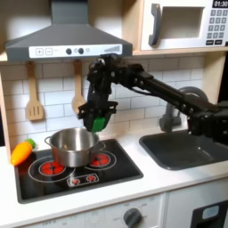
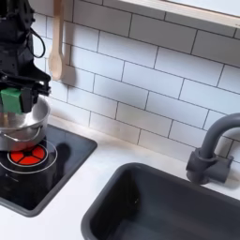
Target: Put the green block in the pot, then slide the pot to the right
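1. White counter (image 1: 169, 178) carries a black two-burner stovetop (image 1: 116, 174) with red rings, and a dark grey sink basin (image 2: 159, 202) with a grey faucet (image 2: 208, 150) beside it.
2. White brick tile (image 2: 141, 84) covers the wall; wooden utensils (image 1: 35, 93) hang on it, under a grey range hood (image 1: 67, 40) and a microwave (image 1: 183, 24).
3. The black gripper (image 1: 98, 120) hangs just above the stove, its jaws clamped on the green block (image 2: 11, 98), as seen in both exterior views.
4. Just below the jaws stands the pot (image 1: 73, 147), shiny silver, on a burner.
5. An orange carrot (image 1: 21, 151) lies well off from the jaws, toward the first exterior view's left, beyond the pot.
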Robot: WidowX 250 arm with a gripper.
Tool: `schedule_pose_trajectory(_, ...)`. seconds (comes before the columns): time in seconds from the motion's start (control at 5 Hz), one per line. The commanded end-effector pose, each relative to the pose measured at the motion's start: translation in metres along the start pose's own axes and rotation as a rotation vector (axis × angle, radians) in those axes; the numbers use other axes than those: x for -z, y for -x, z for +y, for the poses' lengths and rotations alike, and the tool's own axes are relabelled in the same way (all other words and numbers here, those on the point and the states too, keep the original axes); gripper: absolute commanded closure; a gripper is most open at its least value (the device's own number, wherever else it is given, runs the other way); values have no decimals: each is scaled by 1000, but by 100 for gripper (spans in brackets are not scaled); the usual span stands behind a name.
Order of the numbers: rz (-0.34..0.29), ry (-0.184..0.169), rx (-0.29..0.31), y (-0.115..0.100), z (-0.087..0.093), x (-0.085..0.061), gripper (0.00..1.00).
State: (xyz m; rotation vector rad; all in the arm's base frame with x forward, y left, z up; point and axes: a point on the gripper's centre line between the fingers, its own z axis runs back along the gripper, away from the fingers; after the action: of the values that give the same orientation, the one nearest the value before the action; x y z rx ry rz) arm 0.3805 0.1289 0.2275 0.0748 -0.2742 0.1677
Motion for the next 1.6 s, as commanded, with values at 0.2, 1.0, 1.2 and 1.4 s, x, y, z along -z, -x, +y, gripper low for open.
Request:
schedule_pose_trajectory(0.2,-69,-54,-5,-19,20,14,100)
schedule_pose_trajectory(1.0,-82,-54,-1,-28,24,32,100)
schedule_pose_trajectory(1.2,-73,-49,20,-29,22,36,100)
schedule_pose_trajectory(1.4,-69,-55,20,-29,22,35,0)
